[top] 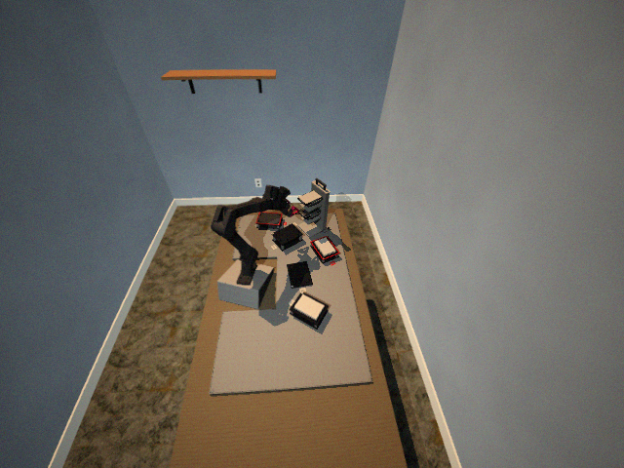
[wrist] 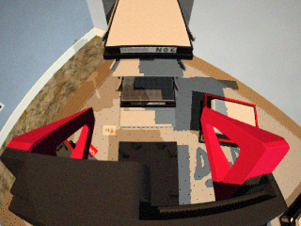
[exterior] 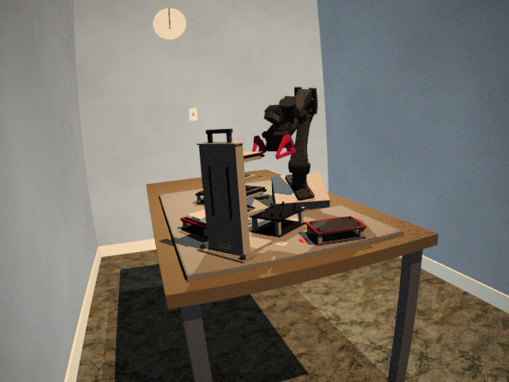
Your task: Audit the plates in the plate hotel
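Observation:
The plate hotel H1 [top: 315, 204] is a grey tower at the far end of the mat; the exterior view shows it from behind [exterior: 223, 197]. In the wrist view a beige plate [wrist: 150, 25] lies in the top slot, with a dark label strip on its front edge. A darker plate [wrist: 149, 90] shows on a lower shelf; the other shelves show in part, with no plate seen on them. My gripper [wrist: 148, 113] [exterior: 272, 146] is open and empty. It hovers in front of the top slot, a short way from the plate's front edge. A beige plate [top: 308, 308] sits on the near black nest.
A red-rimmed nest [top: 269, 218] left of the hotel holds no plate. A second red-rimmed nest [top: 325, 248] holds a beige plate. A raised black nest [top: 288, 235] and a flat black nest [top: 299, 273] stand between. The arm's grey base block [top: 245, 287] is on the left.

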You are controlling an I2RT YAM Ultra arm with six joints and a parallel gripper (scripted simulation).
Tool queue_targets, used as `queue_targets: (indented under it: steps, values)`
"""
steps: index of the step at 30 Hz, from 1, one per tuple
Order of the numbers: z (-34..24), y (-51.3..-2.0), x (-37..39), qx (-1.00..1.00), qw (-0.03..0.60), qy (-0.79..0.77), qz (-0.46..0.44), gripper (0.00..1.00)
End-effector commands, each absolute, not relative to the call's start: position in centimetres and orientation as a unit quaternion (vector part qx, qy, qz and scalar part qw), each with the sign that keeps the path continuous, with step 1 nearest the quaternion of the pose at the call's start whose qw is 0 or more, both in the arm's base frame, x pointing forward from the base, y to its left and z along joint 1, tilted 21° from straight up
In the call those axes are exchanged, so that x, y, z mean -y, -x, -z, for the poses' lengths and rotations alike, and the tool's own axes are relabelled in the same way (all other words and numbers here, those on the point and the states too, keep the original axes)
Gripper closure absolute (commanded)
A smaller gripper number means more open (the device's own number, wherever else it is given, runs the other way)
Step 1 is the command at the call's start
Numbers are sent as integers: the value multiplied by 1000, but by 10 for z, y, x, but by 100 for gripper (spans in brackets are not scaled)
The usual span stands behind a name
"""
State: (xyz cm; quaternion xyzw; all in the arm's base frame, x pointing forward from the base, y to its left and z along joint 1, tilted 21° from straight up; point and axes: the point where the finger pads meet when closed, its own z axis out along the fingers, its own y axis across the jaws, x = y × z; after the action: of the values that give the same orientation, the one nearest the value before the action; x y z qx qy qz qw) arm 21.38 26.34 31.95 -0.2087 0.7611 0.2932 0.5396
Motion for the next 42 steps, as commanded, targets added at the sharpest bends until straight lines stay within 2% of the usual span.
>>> queue_targets:
  steps: [1,17,32,42]
  values:
    - [-328,-214,-262,-754,548,204,-299,0]
    - [-329,-211,-259,-749,553,203,-302,0]
    - [-315,-190,-244,-757,543,206,-298,0]
    - [-299,-193,-254,-758,543,207,-297,0]
